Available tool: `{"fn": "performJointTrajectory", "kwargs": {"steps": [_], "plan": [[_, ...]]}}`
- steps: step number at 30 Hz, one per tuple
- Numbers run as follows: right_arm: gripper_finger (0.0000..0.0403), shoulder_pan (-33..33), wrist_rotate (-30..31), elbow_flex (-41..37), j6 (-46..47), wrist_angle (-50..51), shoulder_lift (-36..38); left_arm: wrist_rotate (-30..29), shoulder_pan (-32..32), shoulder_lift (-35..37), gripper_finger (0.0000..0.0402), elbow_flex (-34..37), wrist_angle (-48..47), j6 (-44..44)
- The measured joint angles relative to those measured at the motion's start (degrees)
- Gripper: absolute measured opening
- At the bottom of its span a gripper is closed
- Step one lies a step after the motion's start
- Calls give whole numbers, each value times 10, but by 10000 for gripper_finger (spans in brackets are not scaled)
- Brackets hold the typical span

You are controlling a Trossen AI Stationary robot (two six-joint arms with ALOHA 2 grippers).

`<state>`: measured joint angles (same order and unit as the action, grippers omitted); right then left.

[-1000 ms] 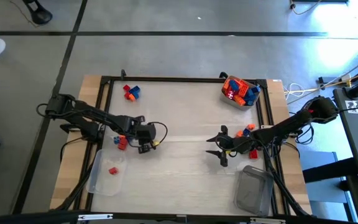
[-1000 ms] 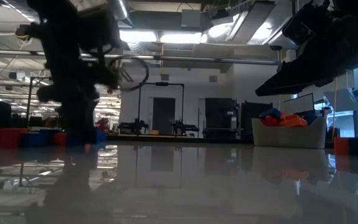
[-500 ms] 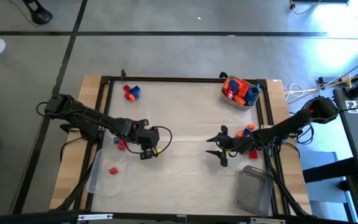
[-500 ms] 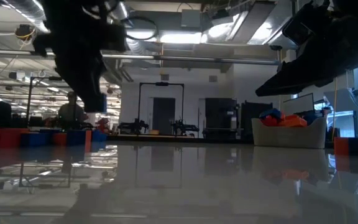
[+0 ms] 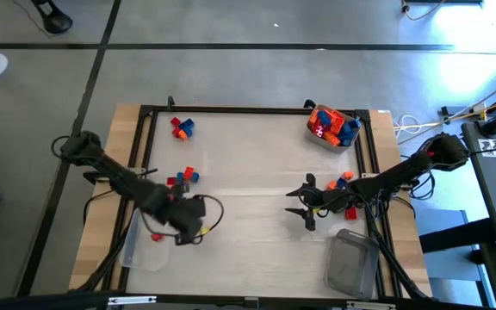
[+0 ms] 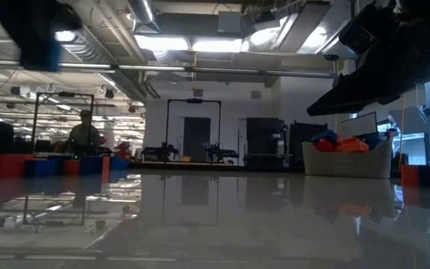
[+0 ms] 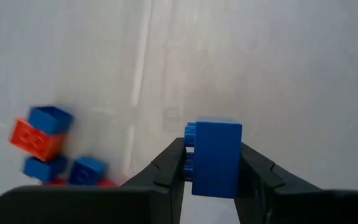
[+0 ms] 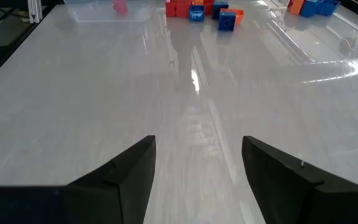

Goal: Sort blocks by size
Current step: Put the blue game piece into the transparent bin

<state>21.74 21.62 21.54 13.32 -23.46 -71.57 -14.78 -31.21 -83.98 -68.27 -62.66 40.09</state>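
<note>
A blue block (image 7: 216,157) sits clamped between the left gripper's (image 7: 211,163) two dark fingers, its long axis running along the fingers and its studded face turned sideways against one finger (image 7: 168,167). The jaws are narrowed onto it, pressing both sides. In the high view this gripper (image 5: 182,226) hangs at the near left of the table (image 5: 248,146), just beside the clear tub (image 5: 145,245) that holds one red block (image 5: 156,236). A small cluster of red and blue blocks (image 5: 181,178) lies a little farther back — another cluster (image 5: 181,127) sits at the far left. The right gripper (image 5: 301,209) waits near the table's right side, fingers spread wide and gripping nothing.
</note>
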Motion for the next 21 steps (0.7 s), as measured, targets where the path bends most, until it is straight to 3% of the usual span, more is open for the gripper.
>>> {"fn": "performJointTrajectory", "kwargs": {"steps": [13,21], "plan": [[237,0,0,0,0,0,0,-28,-176,78,94,5,-102,247],[237,0,4,0,-3,0,0,-78,-251,80,95,30,-137,336]]}}
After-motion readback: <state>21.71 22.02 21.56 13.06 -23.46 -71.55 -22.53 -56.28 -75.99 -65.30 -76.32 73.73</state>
